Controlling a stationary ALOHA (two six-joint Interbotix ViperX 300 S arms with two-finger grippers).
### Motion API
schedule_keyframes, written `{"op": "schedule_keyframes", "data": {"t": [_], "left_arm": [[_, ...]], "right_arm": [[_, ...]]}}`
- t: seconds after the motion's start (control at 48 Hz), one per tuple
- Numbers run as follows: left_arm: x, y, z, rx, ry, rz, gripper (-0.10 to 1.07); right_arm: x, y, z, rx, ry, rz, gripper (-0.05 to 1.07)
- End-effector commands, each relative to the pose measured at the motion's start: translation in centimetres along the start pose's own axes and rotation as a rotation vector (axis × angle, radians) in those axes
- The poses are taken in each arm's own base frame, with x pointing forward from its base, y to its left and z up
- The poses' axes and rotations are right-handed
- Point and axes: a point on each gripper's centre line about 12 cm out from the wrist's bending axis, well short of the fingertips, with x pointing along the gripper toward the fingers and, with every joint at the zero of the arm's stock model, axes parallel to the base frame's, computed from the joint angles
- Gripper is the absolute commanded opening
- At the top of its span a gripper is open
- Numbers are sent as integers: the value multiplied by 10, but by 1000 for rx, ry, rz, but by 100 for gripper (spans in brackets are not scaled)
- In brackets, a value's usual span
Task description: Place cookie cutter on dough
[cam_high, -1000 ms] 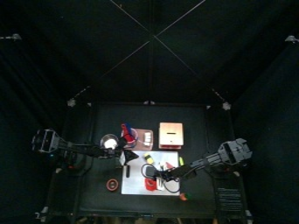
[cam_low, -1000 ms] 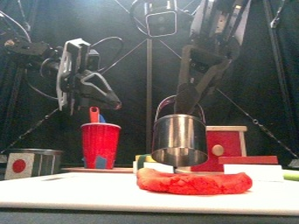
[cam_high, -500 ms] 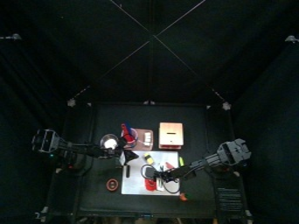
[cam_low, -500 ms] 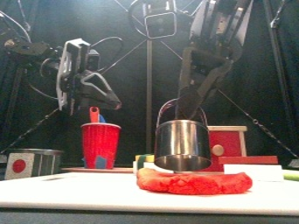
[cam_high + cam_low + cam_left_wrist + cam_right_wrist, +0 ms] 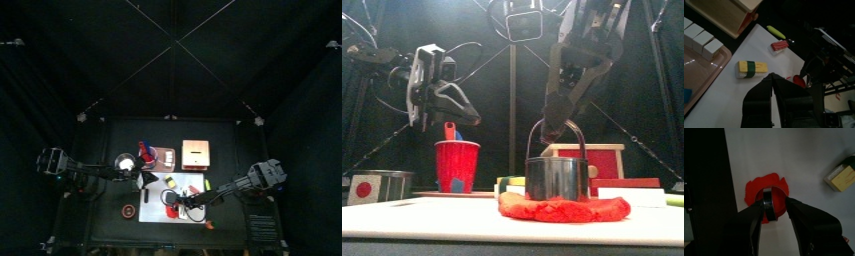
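The cookie cutter (image 5: 557, 178) — a steel cylinder with an arched handle — is standing upright on the dough (image 5: 564, 208), its lower rim sitting on the red mass, which is lying flat on the white board (image 5: 422, 216) near the table's front edge. The placement is serving the task directly: the cutter is centred over the blob so that its ring falls wholly within the red outline, as the right wrist view confirms, where the dark ring (image 5: 771, 203) is lying inside the dough (image 5: 754, 190) with red showing mainly on the upper and left sides. The right gripper (image 5: 556, 125) is hanging just above the cutter, at the level of the handle's arch; its jaws are standing wide apart on either side of the handle, and no contact with the metal can be made out, so the cutter appears to be resting on its own weight. In judgement, the placing step is essentially done, and a straight upward retreat is what would spare the handle a snag. The left gripper (image 5: 774, 97) is waiting aside, well clear of the dough, above the red cup (image 5: 457, 165) — its jaws are lying closed together and holding nothing. A yellow block with a green band (image 5: 754, 68) is lying on the board nearby, playing no part.
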Motion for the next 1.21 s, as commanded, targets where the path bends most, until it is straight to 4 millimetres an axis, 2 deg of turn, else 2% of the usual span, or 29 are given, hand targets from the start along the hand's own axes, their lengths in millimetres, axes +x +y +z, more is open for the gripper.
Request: {"op": "schedule_keyframes", "data": {"t": [0.0,0.208,0.604,0.833,1.188], "left_arm": [[-1,-4,7,-1,-27,-15,42],[-1,-4,7,-1,-25,-14,42],[-1,-4,7,-3,-27,-15,42],[-1,-3,6,-1,-23,-12,42],[-1,-3,7,0,-24,-13,41]], "right_arm": [[-22,13,26,1,-88,46,77],[-21,17,25,-1,-90,55,73],[-23,17,28,-3,-99,56,58],[-28,19,34,0,-117,63,57],[-24,24,33,11,-113,82,57]]}}
